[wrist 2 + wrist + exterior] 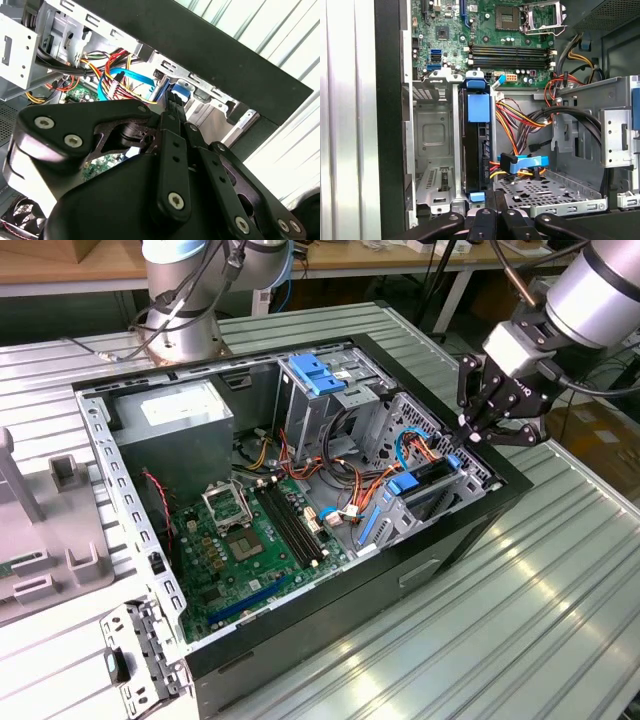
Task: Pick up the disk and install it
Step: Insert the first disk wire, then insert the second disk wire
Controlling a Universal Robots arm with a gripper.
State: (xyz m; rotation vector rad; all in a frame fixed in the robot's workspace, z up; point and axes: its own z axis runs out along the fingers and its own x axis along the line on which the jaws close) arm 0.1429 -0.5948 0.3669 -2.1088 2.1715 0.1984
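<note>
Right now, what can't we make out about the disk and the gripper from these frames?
- Gripper contact with the disk: the exterior view is too coarse to tell.
- Fingertips: in the second wrist view the gripper body blocks them; in the first wrist view the picture's edge cuts them off.
- Whether the disk is fully seated: the drive cage walls hide its sides.
- The disk's connector end: hidden by the blue cable and wires.

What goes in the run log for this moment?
gripper: at upper end of disk | disk: upright in metal drive cage | computer case: open, on table
</note>
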